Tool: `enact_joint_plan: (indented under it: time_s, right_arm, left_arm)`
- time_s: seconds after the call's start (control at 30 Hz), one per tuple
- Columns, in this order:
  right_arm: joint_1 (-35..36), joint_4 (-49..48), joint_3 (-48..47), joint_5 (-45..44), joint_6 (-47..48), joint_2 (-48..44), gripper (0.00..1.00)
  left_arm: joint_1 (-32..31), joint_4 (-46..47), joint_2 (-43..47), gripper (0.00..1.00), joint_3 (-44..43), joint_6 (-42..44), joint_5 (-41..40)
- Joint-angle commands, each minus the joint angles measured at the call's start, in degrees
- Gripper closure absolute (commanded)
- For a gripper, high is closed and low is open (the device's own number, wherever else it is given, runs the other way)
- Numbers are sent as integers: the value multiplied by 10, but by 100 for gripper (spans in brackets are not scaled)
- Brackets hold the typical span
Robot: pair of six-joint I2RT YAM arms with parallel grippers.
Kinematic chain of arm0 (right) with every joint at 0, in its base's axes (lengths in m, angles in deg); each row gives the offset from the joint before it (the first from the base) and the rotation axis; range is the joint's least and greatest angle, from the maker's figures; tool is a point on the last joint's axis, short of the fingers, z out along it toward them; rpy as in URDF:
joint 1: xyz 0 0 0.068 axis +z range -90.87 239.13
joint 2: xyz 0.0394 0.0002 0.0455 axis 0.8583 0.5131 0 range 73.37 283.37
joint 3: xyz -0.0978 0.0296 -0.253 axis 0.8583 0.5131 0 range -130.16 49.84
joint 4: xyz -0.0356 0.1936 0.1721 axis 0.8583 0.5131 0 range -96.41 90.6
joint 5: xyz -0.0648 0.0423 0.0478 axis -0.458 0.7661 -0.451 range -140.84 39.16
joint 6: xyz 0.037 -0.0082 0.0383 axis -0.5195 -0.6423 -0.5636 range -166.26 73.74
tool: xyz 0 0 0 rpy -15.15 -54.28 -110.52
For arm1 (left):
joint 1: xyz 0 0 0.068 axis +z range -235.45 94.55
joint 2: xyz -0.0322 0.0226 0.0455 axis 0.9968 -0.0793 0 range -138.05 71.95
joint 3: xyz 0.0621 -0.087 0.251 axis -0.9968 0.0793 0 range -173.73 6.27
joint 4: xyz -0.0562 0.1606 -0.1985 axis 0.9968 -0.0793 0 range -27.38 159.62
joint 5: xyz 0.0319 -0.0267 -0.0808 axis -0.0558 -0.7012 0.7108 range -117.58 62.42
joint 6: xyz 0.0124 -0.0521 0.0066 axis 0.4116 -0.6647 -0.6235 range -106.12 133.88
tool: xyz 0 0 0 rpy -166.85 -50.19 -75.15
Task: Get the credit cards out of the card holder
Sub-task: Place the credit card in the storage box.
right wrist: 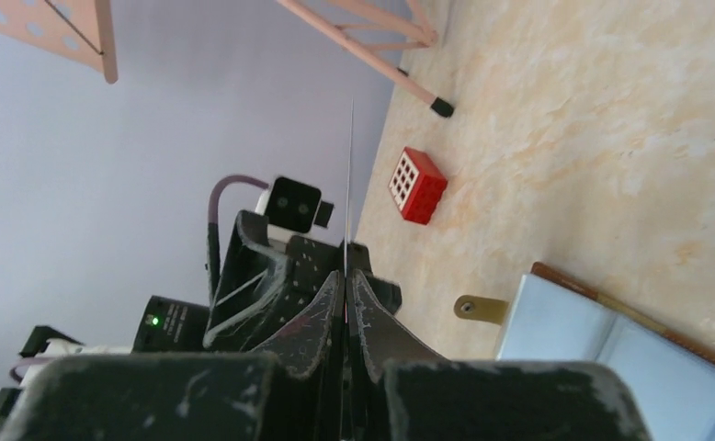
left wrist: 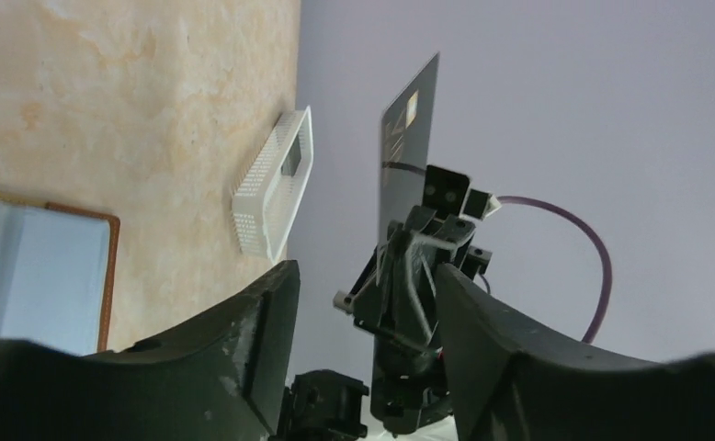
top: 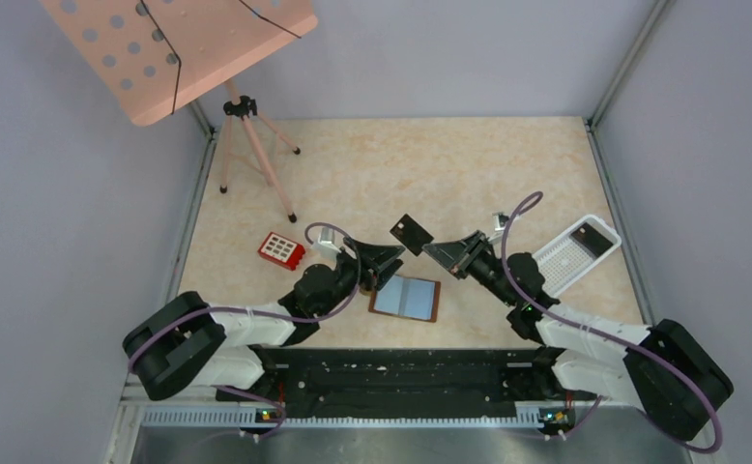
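Closest to me, the left arm [top: 256, 324] and the right arm [top: 585, 338] rise from the near edge of the bench [top: 430, 164] and lean in toward each other. Just past their bases, the card holder [top: 406, 298] lies flat on the bench between them. It is opened out with its blue-grey inside facing up, a brown border around it and a small brown tab [right wrist: 478, 310] sticking out at one side. Neither set of jaws grips it.

A little farther in, the left jaws stand apart with nothing between them and face the right jaws. The right jaws are pressed together on a dark credit card [top: 412, 232]. They pinch one end, so the rest juts out past the fingertips in the air above the bench. The left wrist view shows a gold chip [left wrist: 412, 104] on the card's face.

Off to the left, a red keypad-like block [top: 281, 249] sits on the bench just beside the left wrist. Off to the right, near the right arm, lies a white perforated tray [top: 561, 263] with a dark, flat, card-like piece [top: 592, 238] at its far end.

Farthest back, in the left corner, a pink perforated music stand [top: 179, 48] rests on a tripod whose feet stand on the bench.
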Motion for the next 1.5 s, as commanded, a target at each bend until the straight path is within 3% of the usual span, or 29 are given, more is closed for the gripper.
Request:
enact_joint_plan:
  time_s: [0.0, 0.17, 0.2, 0.23, 0.53, 0.7, 0.83, 0.97, 1.07, 1.3, 1.47]
  right_arm:
    - [-43, 113, -66, 11, 69, -60, 100]
    - [-138, 305, -131, 59, 136, -111, 100]
    - [-167, 347, -146, 82, 153, -117, 100]
    - [-193, 386, -167, 98, 175, -121, 100]
    - [-424, 718, -367, 186, 402, -38, 100]
    - [-579, 809, -425, 263, 459, 5, 100]
    - [-661, 866, -458, 241, 483, 28, 100]
    - [-689, 924, -498, 153, 508, 66, 100]
    - [-727, 936, -502, 151, 520, 80, 100]
    - [-762, 1004, -565, 174, 571, 153, 100]
    - [-762, 1033, -603, 126, 600, 179, 100]
  left_arm:
    - [-1, -74, 28, 32, -37, 36, 56]
    - [-1, -250, 63, 17, -107, 123, 105]
    - [-1, -289, 68, 4, -122, 140, 108]
    - [-1, -328, 72, 1, -139, 162, 113]
    - [-1, -540, 88, 1, -216, 318, 132]
    - [0, -656, 135, 1, -250, 413, 58]
    - [2, -710, 189, 1, -268, 491, -14]
    - [3, -754, 224, 1, -286, 556, -74]
    - [3, -792, 232, 1, -297, 571, -104]
    - [3, -803, 216, 3, -299, 555, -88]
    - [3, -799, 192, 5, -300, 524, -72]
